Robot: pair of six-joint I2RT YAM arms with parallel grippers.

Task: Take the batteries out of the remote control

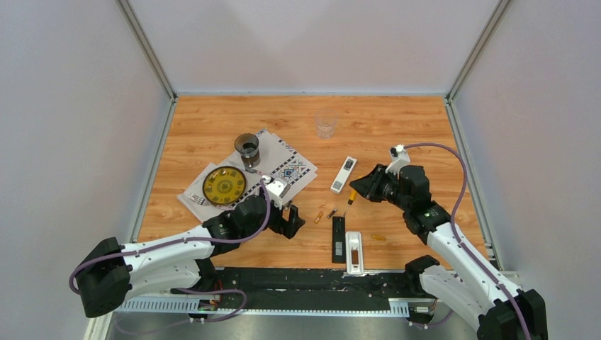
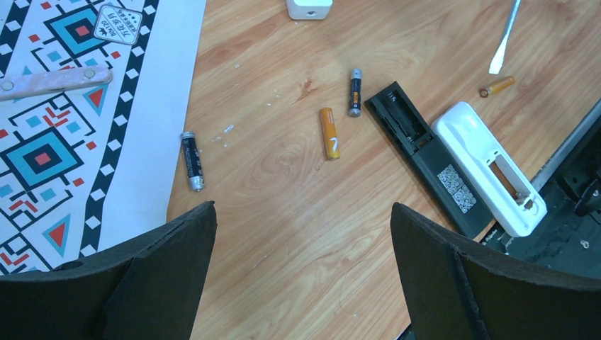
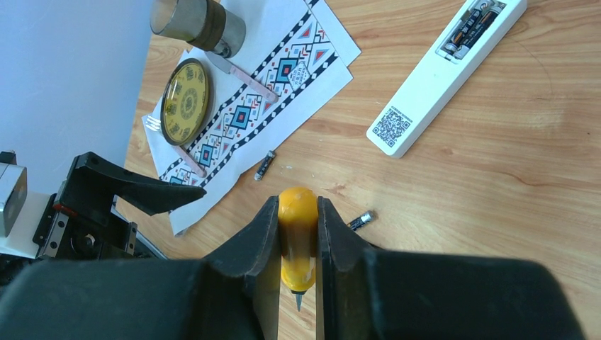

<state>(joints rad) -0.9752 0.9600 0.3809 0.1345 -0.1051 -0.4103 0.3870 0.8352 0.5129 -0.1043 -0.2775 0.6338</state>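
Orange battery (image 2: 329,132) lies beyond the left tool (image 2: 303,212).

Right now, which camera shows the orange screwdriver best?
Right wrist view: the screwdriver sits close up, handle clamped in the right pincer. The top view shows a tiny orange speck; the left wrist view, only its blade tip.

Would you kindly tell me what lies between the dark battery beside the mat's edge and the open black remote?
In the left wrist view, one orange battery lies between the dark battery beside the mat and the black remote.
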